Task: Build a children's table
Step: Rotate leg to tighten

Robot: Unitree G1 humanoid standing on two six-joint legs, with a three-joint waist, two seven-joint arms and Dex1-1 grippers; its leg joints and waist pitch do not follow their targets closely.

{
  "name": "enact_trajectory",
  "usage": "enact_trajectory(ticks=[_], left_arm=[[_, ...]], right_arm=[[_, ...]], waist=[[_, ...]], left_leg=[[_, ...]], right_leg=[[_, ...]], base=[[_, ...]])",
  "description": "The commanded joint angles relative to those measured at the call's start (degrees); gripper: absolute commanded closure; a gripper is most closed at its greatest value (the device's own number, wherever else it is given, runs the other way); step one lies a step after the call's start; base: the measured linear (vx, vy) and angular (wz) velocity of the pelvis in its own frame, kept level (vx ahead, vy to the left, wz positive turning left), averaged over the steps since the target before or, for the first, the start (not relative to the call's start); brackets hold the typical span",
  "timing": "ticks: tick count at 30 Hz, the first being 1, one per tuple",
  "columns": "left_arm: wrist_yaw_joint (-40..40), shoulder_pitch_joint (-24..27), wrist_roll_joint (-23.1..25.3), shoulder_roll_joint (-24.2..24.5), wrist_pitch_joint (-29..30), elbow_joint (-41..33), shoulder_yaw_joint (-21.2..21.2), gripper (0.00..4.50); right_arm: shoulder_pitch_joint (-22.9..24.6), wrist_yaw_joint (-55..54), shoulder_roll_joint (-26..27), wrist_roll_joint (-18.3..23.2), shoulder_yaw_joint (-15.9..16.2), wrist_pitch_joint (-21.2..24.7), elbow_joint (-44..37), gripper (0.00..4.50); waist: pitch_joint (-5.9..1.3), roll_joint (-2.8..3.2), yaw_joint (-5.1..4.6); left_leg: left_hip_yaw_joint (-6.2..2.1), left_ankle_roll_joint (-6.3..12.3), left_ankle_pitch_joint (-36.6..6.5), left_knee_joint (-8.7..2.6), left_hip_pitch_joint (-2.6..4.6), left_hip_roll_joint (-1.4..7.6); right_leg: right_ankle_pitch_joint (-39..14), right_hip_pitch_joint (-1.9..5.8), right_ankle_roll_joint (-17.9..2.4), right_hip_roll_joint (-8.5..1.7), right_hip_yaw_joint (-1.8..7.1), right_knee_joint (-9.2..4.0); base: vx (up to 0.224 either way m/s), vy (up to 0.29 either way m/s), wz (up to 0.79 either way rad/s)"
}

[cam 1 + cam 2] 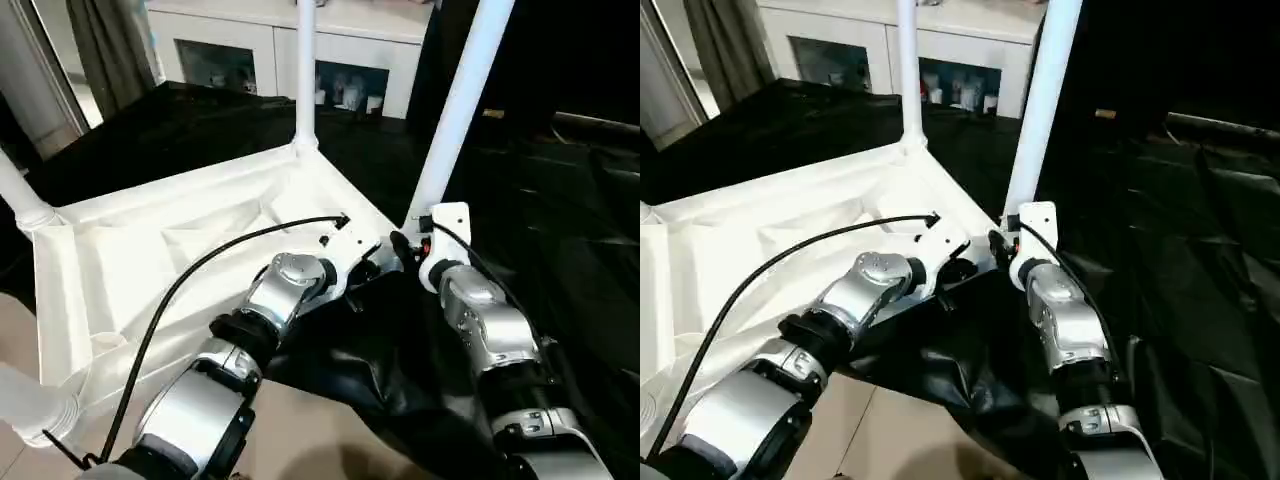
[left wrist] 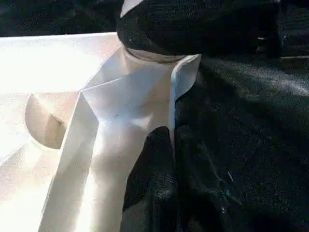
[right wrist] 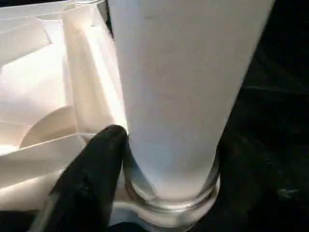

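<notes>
Black sheeting [image 1: 560, 230] covers the floor under the work, with a white cabinet [image 1: 270, 45] with glass doors standing behind it and a strip of pale floor [image 1: 320, 430] close to the robot. On the sheeting lies the white tabletop [image 1: 150, 260], upside down, its ribbed underside and raised rim facing up. Tube legs stand in its corner sockets: one leg [image 1: 306, 70] rises at the far corner, another leg [image 1: 462, 100] at the corner nearest the two arms, and a third leg [image 1: 20, 195] shows at the left corner.

The left gripper [image 1: 385, 260] reaches to the tabletop's rim just beside the near corner socket. In the left wrist view its black fingers [image 2: 154, 183] are closed on the rim wall, one on each side of it, with the socket straight ahead of the fingertips and black cloth on the far side of them.

The right gripper [image 1: 420, 240] sits at the foot of the near leg. In the right wrist view one black finger [image 3: 91, 179] stands against the leg's wide lower end, right where it enters the socket collar; the fingers are spread about the width of the tube, and the second finger shows dark on the right side of it, but a firm hold cannot be told
</notes>
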Motion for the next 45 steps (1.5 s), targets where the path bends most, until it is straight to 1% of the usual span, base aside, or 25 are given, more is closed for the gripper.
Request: enact_trajectory(ticks=[1, 2, 5, 6, 7, 9, 10, 11, 12, 13, 15, 16, 17, 19, 21, 23, 24, 26, 28, 31, 35, 39, 40, 43, 45], left_arm=[[1.54, -2.23, -1.01, 0.23, -3.29, 0.20, 1.83, 4.50], [1.41, -2.35, -1.15, 0.35, -3.49, 0.62, 1.91, 4.50], [-0.10, -2.15, -1.36, 1.15, -4.23, 0.80, 1.80, 4.50], [-1.48, -1.81, -1.38, 1.71, -4.71, 0.46, 1.69, 4.50], [-3.77, -1.15, -1.49, 2.54, -5.63, -0.54, 1.40, 4.50], [-4.20, -1.04, -1.53, 2.68, -5.75, -0.72, 1.36, 4.50], [-6.44, -0.44, -1.73, 3.41, -6.35, -1.64, 1.18, 4.50], [-9.97, 0.43, -2.26, 4.33, -7.80, -3.06, 0.73, 4.50], [-12.44, 1.06, -2.68, 4.94, -8.54, -4.08, 0.40, 4.50], [-17.25, 2.40, -3.48, 6.21, -9.95, -6.21, -0.40, 4.50], [-22.09, 3.88, -4.25, 7.62, -10.61, -8.74, -1.46, 4.50], [-27.07, 5.75, -5.01, 9.68, -10.10, -12.33, -2.87, 4.50], [-28.57, 6.36, -5.27, 10.41, -9.73, -13.54, -3.27, 4.50], [-29.38, 6.72, -5.50, 10.79, -9.49, -14.27, -3.37, 4.50], [-32.05, 7.91, -6.48, 11.98, -8.43, -16.87, -3.70, 4.50], [-33.99, 9.06, -7.06, 13.09, -7.73, -19.17, -3.81, 4.50], [-34.25, 9.29, -6.95, 13.29, -7.72, -19.53, -3.68, 4.50], [-34.62, 9.59, -6.87, 13.54, -7.59, -19.95, -3.50, 4.50], [-34.86, 9.83, -6.98, 13.78, -7.30, -20.47, -3.45, 4.50], [-35.18, 10.29, -7.23, 14.00, -6.62, -21.57, -3.37, 4.50], [-35.42, 10.95, -7.36, 14.25, -5.54, -23.28, -3.45, 4.50], [-35.59, 11.01, -7.25, 14.25, -5.38, -23.45, -3.35, 4.50], [-35.60, 11.05, -7.25, 14.30, -5.30, -23.54, -3.35, 4.50], [-35.55, 11.24, -7.18, 14.51, -4.83, -24.03, -3.35, 4.50], [-35.57, 11.40, -7.11, 14.67, -4.56, -24.32, -3.31, 4.50]], right_arm=[[1.07, 2.87, 0.72, 0.07, 2.94, 0.57, -0.73, 1.00], [1.03, 3.07, 0.33, -0.03, 2.95, 0.30, -0.95, 0.76], [1.68, 5.65, -2.22, -0.14, 3.45, 0.55, -3.00, 0.66], [2.61, 8.74, -4.56, -0.25, 4.37, 1.02, -5.20, 0.54], [4.12, 13.40, -7.89, 0.49, 5.22, 2.17, -8.79, 0.34], [4.38, 14.20, -8.40, 0.72, 5.27, 2.44, -9.42, 0.26], [5.71, 18.35, -10.98, 1.96, 5.49, 3.85, -12.65, 0.14], [6.70, 21.26, -13.50, 2.64, 5.43, 4.82, -15.01, 0.14], [7.31, 23.20, -15.10, 3.06, 5.52, 5.23, -16.42, 0.05], [8.26, 25.96, -17.96, 3.20, 5.91, 5.23, -18.39, 0.05], [9.19, 28.88, -20.73, 3.44, 6.52, 5.00, -20.18, 0.05], [10.07, 32.08, -23.43, 4.20, 6.47, 4.46, -21.64, 0.05], [10.30, 33.16, -24.18, 4.57, 6.27, 4.41, -22.11, 0.05], [10.44, 33.89, -24.55, 4.88, 6.10, 4.57, -22.41, 0.05], [10.97, 36.35, -25.74, 5.59, 6.25, 5.01, -23.28, 0.05], [12.22, 40.26, -27.46, 6.71, 7.41, 5.62, -24.94, 0.05], [12.74, 41.53, -28.03, 7.38, 7.94, 6.08, -25.70, 0.05], [13.53, 43.16, -28.78, 8.13, 8.89, 6.62, -26.85, 0.05], [13.95, 43.66, -28.96, 8.16, 9.45, 6.71, -27.33, 0.05], [13.62, 43.22, -28.10, 7.53, 9.54, 6.21, -26.06, 0.05], [13.20, 43.12, -27.47, 7.27, 9.48, 6.09, -25.07, 0.05], [13.18, 43.62, -27.34, 7.75, 9.72, 6.08, -24.97, 0.05], [13.22, 43.76, -27.31, 7.80, 9.75, 6.11, -25.00, 0.20], [13.59, 44.32, -27.33, 7.69, 9.88, 6.20, -25.02, 0.20], [13.83, 44.62, -27.36, 7.82, 9.96, 6.31, -25.05, 0.54]], waist=[[-4.04, -0.65, 0.12], [-4.06, -0.64, 0.05], [-4.01, -0.72, -0.07], [-4.03, -0.75, -0.07], [-4.07, -1.09, 0.10], [-4.10, -1.09, 0.23], [-4.16, -1.17, 0.22], [-4.09, -1.10, 0.35], [-4.05, -1.11, 0.46], [-4.01, -1.00, 0.61], [-3.91, -1.03, 1.01], [-3.83, -0.70, 1.25], [-3.89, -0.71, 1.35], [-3.70, -0.50, 1.41], [-3.88, -0.55, 1.55], [-3.83, -0.38, 1.59], [-3.82, -0.59, 1.62], [-3.76, -0.59, 1.99], [-3.78, -0.80, 1.99], [-3.79, -0.71, 2.06], [-3.83, -0.63, 2.02], [-3.92, -0.50, 2.03], [-3.94, -0.59, 2.03], [-3.90, -0.55, 2.02], [-3.75, -0.55, 1.99]], left_leg=[[-0.15, 3.41, -10.17, -3.88, -0.33, 0.55], [-0.09, 3.37, -10.28, -3.81, -0.20, 0.51], [-0.18, 3.71, -9.85, -3.82, -0.33, 0.58], [-0.14, 3.87, -9.80, -3.81, -0.28, 0.62], [-0.16, 4.54, -8.93, -3.73, -0.52, 0.67], [-0.12, 5.07, -8.48, -3.64, -0.52, 0.70], [-0.11, 5.71, -8.09, -3.58, -0.63, 0.58], [-0.06, 6.21, -7.64, -3.57, -0.60, 0.69], [-0.14, 6.35, -7.64, -3.62, -0.66, 0.77], [0.00, 6.41, -7.87, -3.58, -0.47, 0.88], [0.07, 6.05, -8.66, -3.65, -0.31, 0.99], [-0.01, 5.25, -9.88, -3.81, -0.07, 1.18], [-0.08, 5.08, -10.10, -3.83, -0.03, 1.32], [0.03, 4.81, -11.23, -3.88, 0.19, 1.41], [-0.16, 4.11, -11.28, -3.94, 0.13, 1.55], [-0.06, 4.18, -11.31, -3.93, 0.22, 1.64], [0.02, 4.39, -11.24, -3.91, 0.15, 1.62], [0.01, 4.41, -11.11, -3.92, 0.04, 1.55], [-0.03, 4.19, -10.87, -3.92, -0.11, 1.42], [-0.05, 3.64, -10.70, -3.92, -0.01, 1.41], [-0.09, 3.50, -10.45, -3.94, -0.05, 1.42], [-0.11, 3.63, -9.83, -3.90, -0.12, 1.46], [-0.09, 3.69, -9.75, -3.87, -0.16, 1.42], [-0.09, 3.78, -9.85, -3.88, -0.14, 1.45], [-0.09, 3.65, -10.32, -3.94, -0.12, 1.44]], right_leg=[[-21.21, 3.79, -6.36, -3.18, 2.55, -4.58], [-21.49, 3.65, -6.28, -3.15, 2.58, -4.63], [-21.54, 3.74, -6.24, -3.15, 2.55, -4.58], [-21.30, 3.74, -6.29, -3.08, 2.56, -4.57], [-20.10, 3.96, -6.24, -3.12, 2.64, -4.26], [-19.18, 3.94, -6.26, -3.17, 2.70, -4.21], [-18.50, 4.15, -6.55, -3.05, 2.62, -4.23], [-17.77, 3.95, -7.02, -3.13, 2.76, -4.08], [-17.85, 4.14, -7.13, -3.14, 2.72, -4.07], [-18.29, 3.80, -7.32, -3.21, 2.87, -4.12], [-20.17, 3.73, -7.19, -3.33, 2.92, -4.33], [-22.04, 3.50, -7.04, -3.42, 2.90, -4.43], [-22.08, 3.58, -7.05, -3.57, 2.94, -4.40], [-22.81, 3.17, -7.18, -3.38, 2.92, -4.61], [-21.42, 3.35, -7.80, -3.51, 2.94, -4.23], [-19.11, 3.23, -8.81, -3.31, 3.11, -3.97], [-18.55, 3.28, -8.98, -3.30, 3.15, -3.94], [-19.62, 3.39, -8.50, -3.43, 3.12, -4.01], [-20.70, 3.45, -7.81, -3.41, 3.01, -4.06], [-22.79, 3.27, -6.75, -3.54, 3.00, -4.31], [-22.02, 3.27, -6.82, -3.45, 2.99, -4.25], [-19.25, 3.37, -7.72, -3.39, 3.06, -3.88], [-18.86, 3.44, -7.90, -3.39, 3.08, -3.82], [-18.93, 3.43, -7.99, -3.40, 3.08, -3.84], [-19.97, 3.39, -7.73, -3.40, 3.06, -3.97]], base=[[0.000, 0.000, 0.00], [0.000, 0.000, 0.00], [0.000, 0.000, 0.00], [0.000, 0.000, 0.00], [0.000, 0.000, 0.00], [0.000, 0.000, 0.00], [0.000, 0.000, 0.00], [0.000, 0.000, 0.00], [0.000, 0.000, 0.00], [0.000, 0.000, 0.00], [0.000, 0.000, 0.00], [0.000, 0.000, 0.00], [0.000, 0.000, 0.00], [0.000, 0.000, 0.00], [0.000, 0.000, 0.00], [0.000, 0.000, 0.00], [0.000, 0.000, 0.00], [0.000, 0.000, 0.00], [0.000, 0.000, 0.00], [0.000, 0.000, 0.00], [0.000, 0.000, 0.00], [0.000, 0.000, 0.00], [0.000, 0.000, 0.00], [0.000, 0.000, 0.00], [0.000, 0.000, 0.00]])
